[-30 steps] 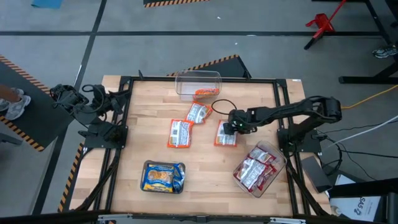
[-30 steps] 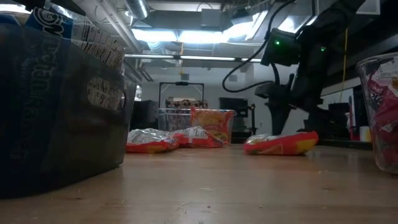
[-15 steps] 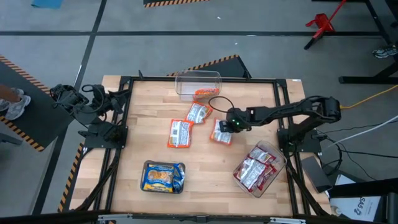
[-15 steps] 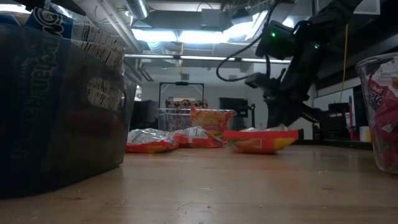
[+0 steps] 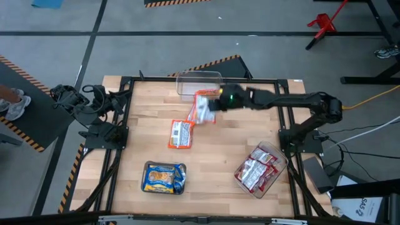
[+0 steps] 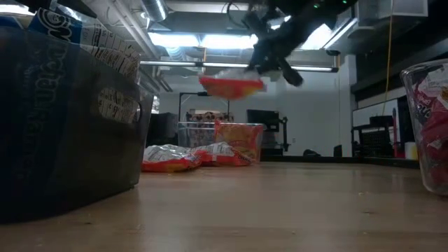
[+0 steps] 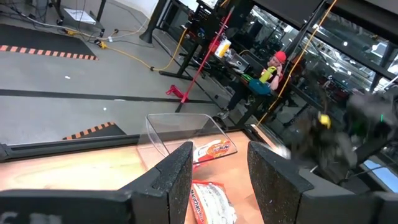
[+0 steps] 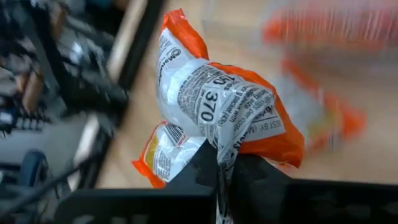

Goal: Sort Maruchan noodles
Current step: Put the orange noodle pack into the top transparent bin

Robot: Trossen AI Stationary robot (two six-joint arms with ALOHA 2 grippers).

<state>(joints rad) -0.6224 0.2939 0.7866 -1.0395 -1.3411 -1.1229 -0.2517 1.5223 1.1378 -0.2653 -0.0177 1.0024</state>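
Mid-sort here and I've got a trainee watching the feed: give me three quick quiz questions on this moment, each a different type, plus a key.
1. True or false: the right gripper is shut on an orange packet and holds it off the table.
2. Multiple choice: where is the left gripper? A. over the clear tub at the far edge; B. parked at the table's left edge, holding nothing; C. inside the tub of red-and-white packets.
3. Fill in: the blue-and-yellow packets sit in a container near the table's ____ edge.

Key: 1. true. 2. B. 3. near (front) edge.
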